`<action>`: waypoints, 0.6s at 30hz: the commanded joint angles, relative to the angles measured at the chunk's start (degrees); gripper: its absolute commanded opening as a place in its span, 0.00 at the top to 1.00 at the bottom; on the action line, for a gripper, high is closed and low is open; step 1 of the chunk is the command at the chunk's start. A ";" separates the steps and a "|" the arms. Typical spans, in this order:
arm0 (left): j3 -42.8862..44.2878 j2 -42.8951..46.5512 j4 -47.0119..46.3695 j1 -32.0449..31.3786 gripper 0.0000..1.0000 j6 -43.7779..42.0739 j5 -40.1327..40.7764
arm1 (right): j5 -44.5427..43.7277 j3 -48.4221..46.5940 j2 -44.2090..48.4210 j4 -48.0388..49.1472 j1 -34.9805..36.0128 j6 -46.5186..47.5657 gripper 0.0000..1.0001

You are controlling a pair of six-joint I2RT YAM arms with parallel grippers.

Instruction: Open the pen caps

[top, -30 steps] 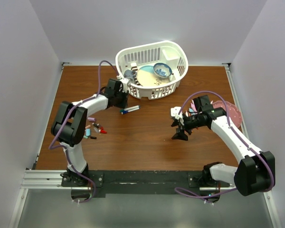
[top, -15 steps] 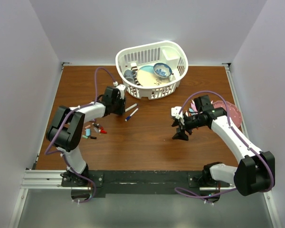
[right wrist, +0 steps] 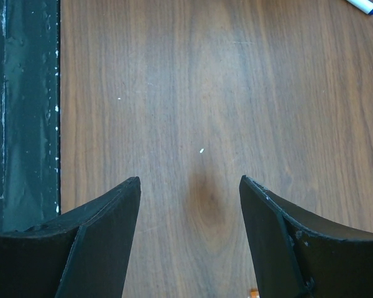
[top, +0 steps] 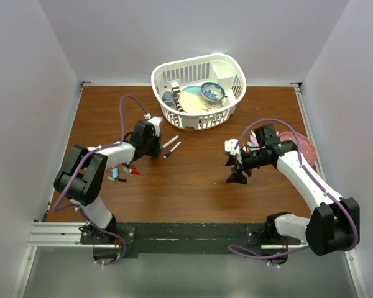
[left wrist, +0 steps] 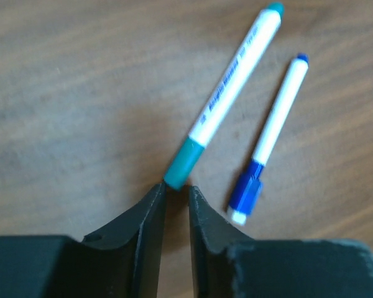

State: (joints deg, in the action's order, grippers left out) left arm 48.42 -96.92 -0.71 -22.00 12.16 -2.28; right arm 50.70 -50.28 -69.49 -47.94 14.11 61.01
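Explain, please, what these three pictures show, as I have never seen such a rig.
Two robot arms stand at a wooden table. One picture looks down from above; the other two come from cameras on each wrist, its fingers at the bottom. On the table lie two white markers, with a teal cap and a blue cap, loose caps, a basket of dishes and a pink plate. The left gripper, jaws barely apart, points at the teal cap; the right gripper hangs open. Neither holds anything.
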 commanded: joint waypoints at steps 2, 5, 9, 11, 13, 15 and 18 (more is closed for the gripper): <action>-4.47 3.76 0.53 -1.12 0.81 3.13 1.58 | 2.30 -2.10 -0.64 -1.01 -0.22 1.30 0.31; -5.27 4.90 0.27 -1.20 0.80 3.66 2.11 | 2.30 -2.10 -0.73 -1.01 -0.31 1.30 0.32; -6.41 8.32 -2.45 -1.20 0.69 3.66 4.04 | 2.39 -2.10 -0.91 -1.01 -0.22 1.21 0.31; -6.24 8.77 -4.46 -1.20 0.65 2.61 6.05 | 2.48 -2.10 -0.91 -1.01 -0.31 1.13 0.31; -5.36 7.46 -5.09 -1.12 0.64 0.85 6.41 | 2.48 -2.10 -0.99 -1.01 -0.31 1.13 0.31; -2.73 4.75 -4.65 -1.12 0.63 -0.90 5.63 | 2.48 -2.10 -0.91 -1.01 -0.22 1.13 0.31; -0.35 1.49 -5.00 -1.12 0.62 -3.63 2.99 | 2.48 -2.10 -0.91 -1.10 -0.40 1.04 0.31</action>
State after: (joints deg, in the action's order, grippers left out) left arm 43.97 -91.88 -2.17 -22.96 12.86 1.93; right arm 50.76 -50.46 -70.13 -48.49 14.06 61.17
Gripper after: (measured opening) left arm 0.371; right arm 0.687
